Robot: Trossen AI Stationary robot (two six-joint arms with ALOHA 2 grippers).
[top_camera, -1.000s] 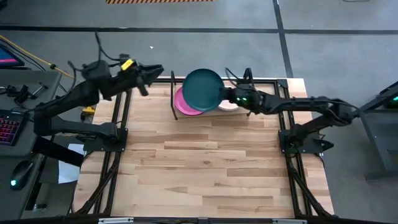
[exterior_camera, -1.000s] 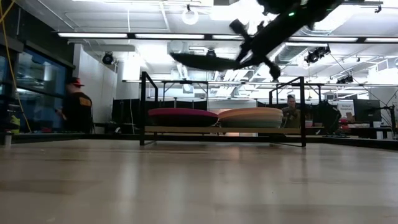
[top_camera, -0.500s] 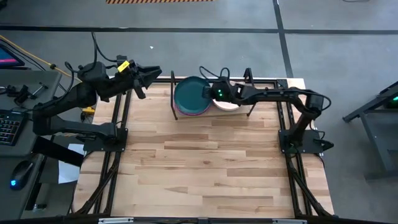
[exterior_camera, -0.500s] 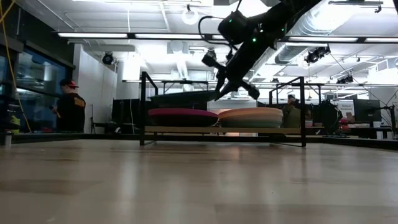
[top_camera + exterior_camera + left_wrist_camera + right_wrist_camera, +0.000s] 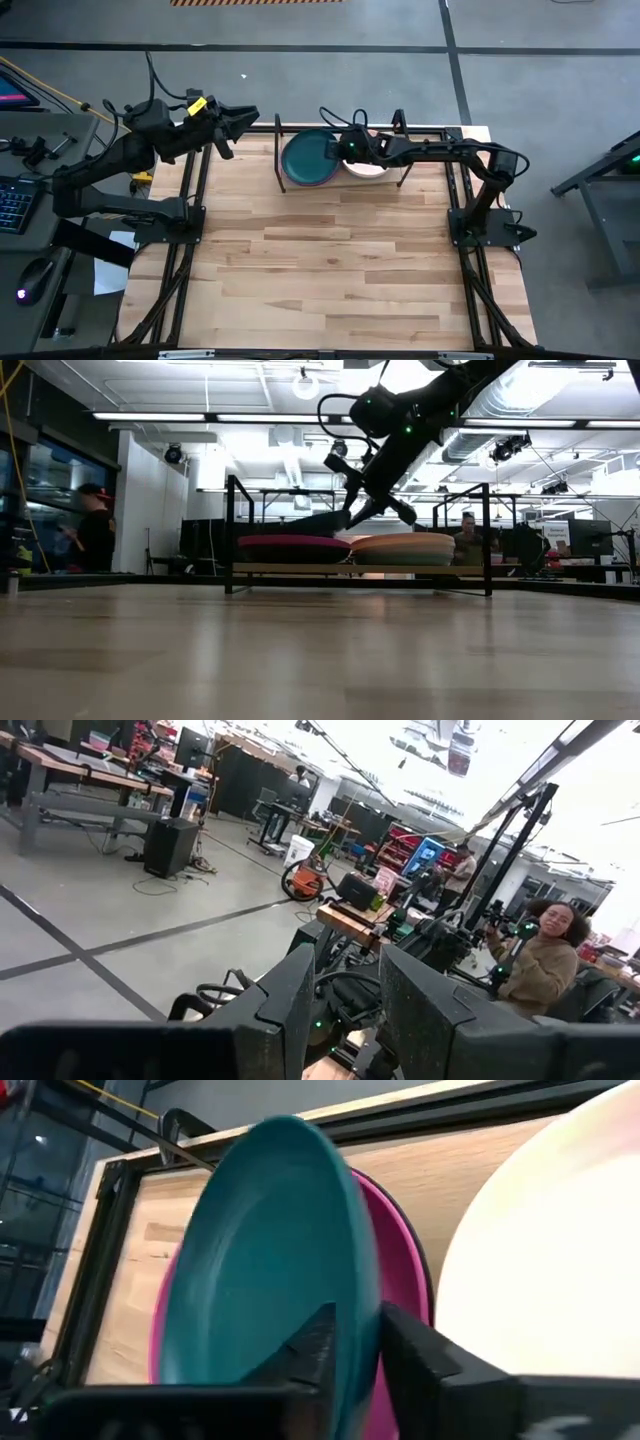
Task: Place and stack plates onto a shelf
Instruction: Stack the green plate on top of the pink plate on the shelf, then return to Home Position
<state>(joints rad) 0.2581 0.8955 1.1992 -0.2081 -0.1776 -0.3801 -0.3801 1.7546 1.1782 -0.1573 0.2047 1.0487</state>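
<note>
My right gripper [image 5: 345, 150] reaches over the shelf [image 5: 300, 569] at the table's far edge and is shut on the dark teal plate [image 5: 306, 158]. That plate hangs tilted just above the magenta plate [image 5: 293, 546], which lies on the shelf's left half. A pale plate stack [image 5: 403, 546] with a white plate [image 5: 540, 1250] on top lies on the shelf's right half. My left gripper [image 5: 240, 120] waits open in the air off the table's far left corner. My right gripper pinches the teal plate's rim [image 5: 358, 1315] on the side nearest the pale stack, one finger [image 5: 312, 1348] on the hollow upper face and the other [image 5: 420, 1358] on the underside. The fingers come slanting down from the table's right. The plate tilts down to the left over the magenta plate [image 5: 400, 1270]; whether its low edge touches, I cannot tell.
The shelf's black posts [image 5: 229, 530] rise at both ends of the board. The wide butcher-block tabletop [image 5: 330, 260] stretches toward the near edge. People stand in the room behind [image 5: 90, 540], and one sits beyond the table [image 5: 545, 960].
My right gripper has carried the teal plate from high above the shelf toward the table's left and down, until it hangs over the magenta plate. The plate now slopes down to the left. Most of the drop came early; the last half second shows only a small lowering.
</note>
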